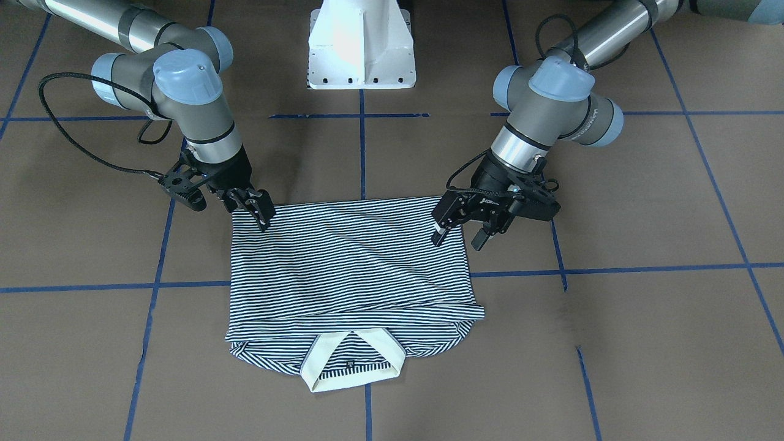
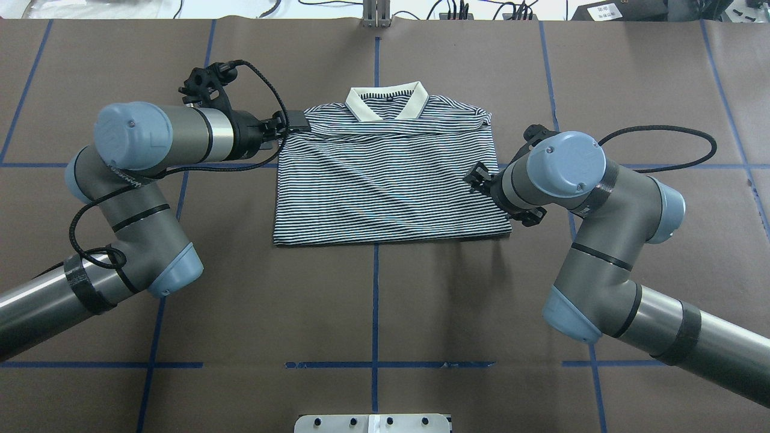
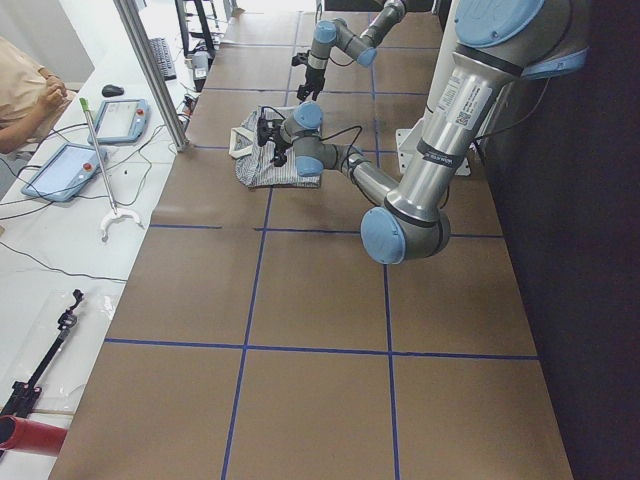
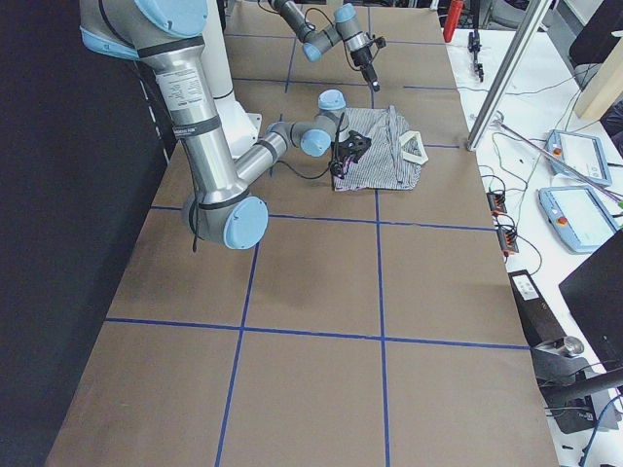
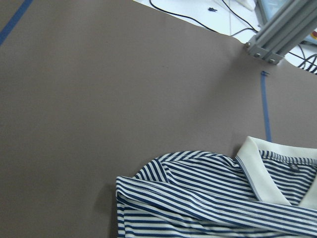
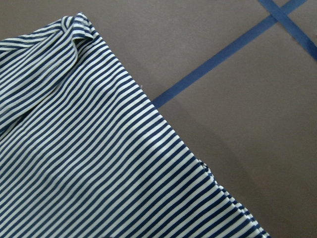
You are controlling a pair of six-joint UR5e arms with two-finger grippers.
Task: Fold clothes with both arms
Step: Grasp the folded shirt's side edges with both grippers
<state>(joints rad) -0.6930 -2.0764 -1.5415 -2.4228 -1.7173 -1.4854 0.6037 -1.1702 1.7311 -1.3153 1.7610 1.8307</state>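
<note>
The polo shirt [image 1: 349, 263] lies flat on the desk [image 1: 643, 343], straddling the centre tape line [image 1: 362, 147]. It is already a compact rectangle. Its cream collar [image 1: 352, 361] is on the side far from the robot, and a straight folded edge faces the white pedestal [image 1: 361, 43]. The top layer stops just short of the collar, so the body looks to have been doubled over lengthwise. A further fold across the width would likely come next.

Each arm sits at one side edge of the rectangle, which suits a symmetric two-handed pick. The left end effector [image 1: 460, 236] hangs over the shirt's left edge with its fingers spread apart and nothing between them. Its wrist view looks down on the shoulder and collar from some height, so it seems clear of the cloth. The right end effector [image 1: 260, 214] is at the opposite edge, near the corner closest to the robot. It is seen nearly edge-on, but its fingers are parted, and no cloth is lifted there.

Nothing stands between either tool and the fabric. Off the desk's far side are an aluminium post [image 3: 150, 70], two tablets [image 3: 60, 170] and a seated operator [image 3: 25, 95], all well apart from the shirt.
</note>
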